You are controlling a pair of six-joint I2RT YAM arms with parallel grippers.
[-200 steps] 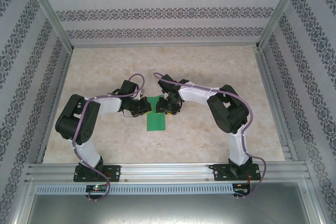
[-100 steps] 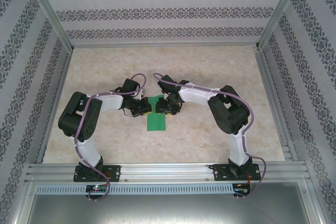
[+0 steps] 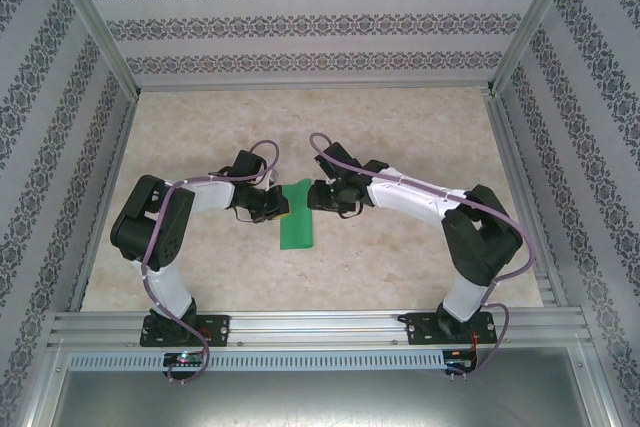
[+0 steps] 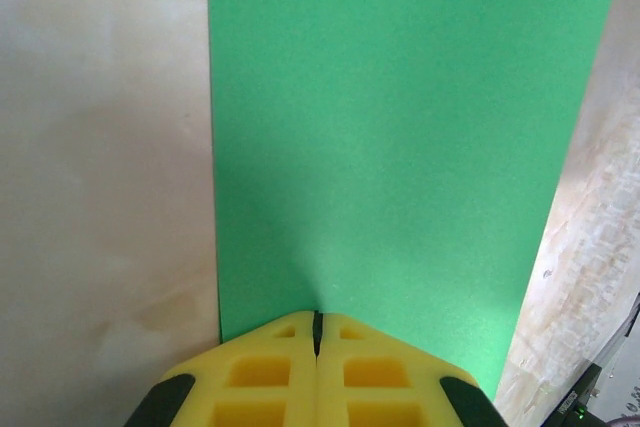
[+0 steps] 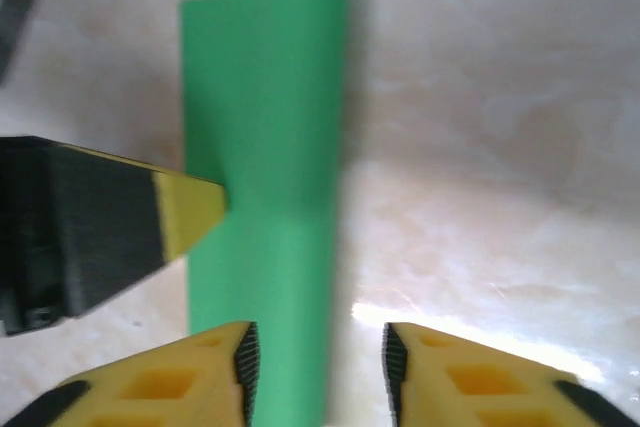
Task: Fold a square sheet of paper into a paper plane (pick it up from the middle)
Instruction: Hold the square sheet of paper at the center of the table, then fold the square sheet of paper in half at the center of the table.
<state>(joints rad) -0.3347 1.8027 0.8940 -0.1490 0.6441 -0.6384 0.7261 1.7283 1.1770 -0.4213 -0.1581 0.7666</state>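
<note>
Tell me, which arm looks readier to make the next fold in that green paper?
Probably the right: the right gripper hangs open by the green paper, while the left gripper is shut against its edge.

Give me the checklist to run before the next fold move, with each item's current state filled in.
1. Left hand shut, tips at the edge of the sheet of paper: ok.
2. Right hand open, gripping nothing: ok.
3. Sheet folded into a narrow strip with straight long edges: ok.
4. Sheet lying flat on the table: not ok. In the right wrist view its far end seems to curl up.
5. Left hand really pressing the sheet down, not just touching it: cannot tell.
</note>
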